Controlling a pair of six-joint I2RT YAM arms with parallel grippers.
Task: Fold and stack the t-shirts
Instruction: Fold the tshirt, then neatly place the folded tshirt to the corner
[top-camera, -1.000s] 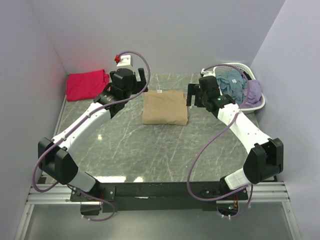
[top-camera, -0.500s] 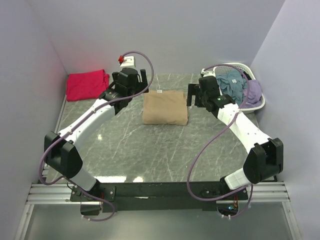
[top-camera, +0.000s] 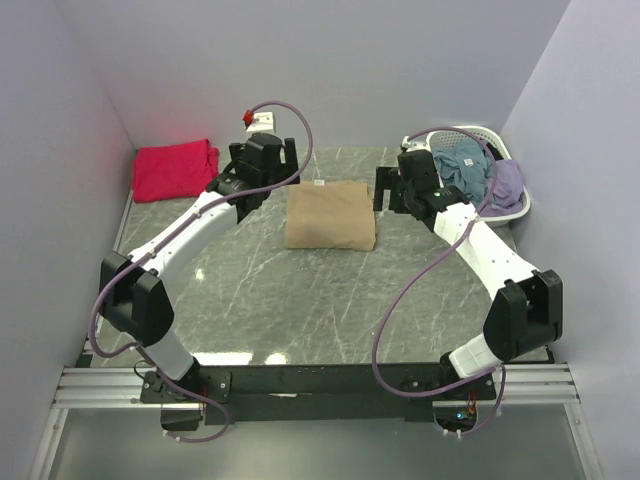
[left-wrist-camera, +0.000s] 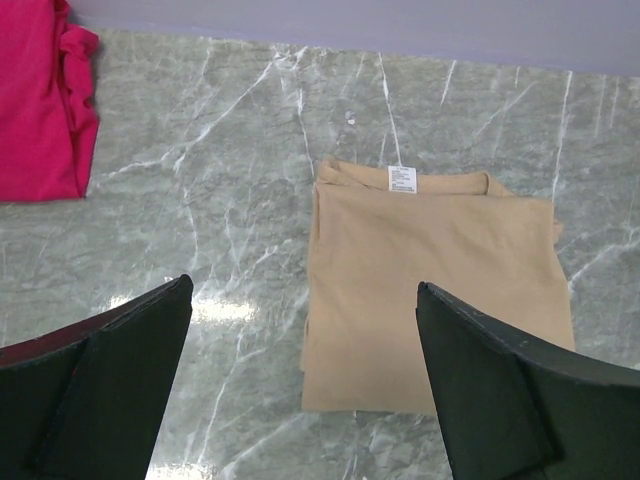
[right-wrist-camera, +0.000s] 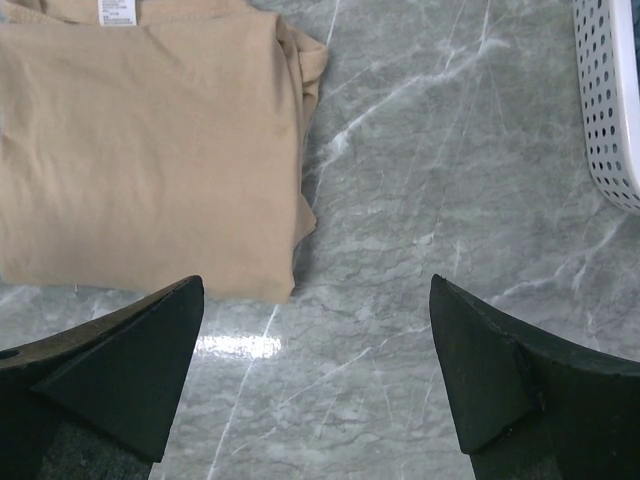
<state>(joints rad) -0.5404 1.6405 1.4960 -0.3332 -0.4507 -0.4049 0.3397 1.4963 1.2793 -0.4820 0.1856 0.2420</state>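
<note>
The tan t-shirt (top-camera: 330, 216) lies folded into a neat rectangle on the desk (top-camera: 300, 300), in the same spot as a second ago, flat, with its small white neck label (left-wrist-camera: 402, 178) showing at the collar edge on its far side. Its layered edges show along the side toward the right arm, where one corner sticks out a little. The red-pink t-shirt (top-camera: 172, 168) sits well apart from the tan t-shirt, off to its far left against the wall, folded into a flat rectangle; it too has not moved

The left hand (left-wrist-camera: 303, 290) hovers just left of the tan t-shirt with its fingers spread wide and nothing between them; over the last second it has drifted slightly toward the tan t-shirt, and the left arm's elbow has swung inward with it. The right hand (right-wrist-camera: 317, 285) hangs just right of the tan t-shirt, also spread wide and empty, its arm barely changed

Further right of the tan t-shirt stands a white lattice basket (top-camera: 515, 205) holding blue and purple cloth (top-camera: 465, 165)
</note>
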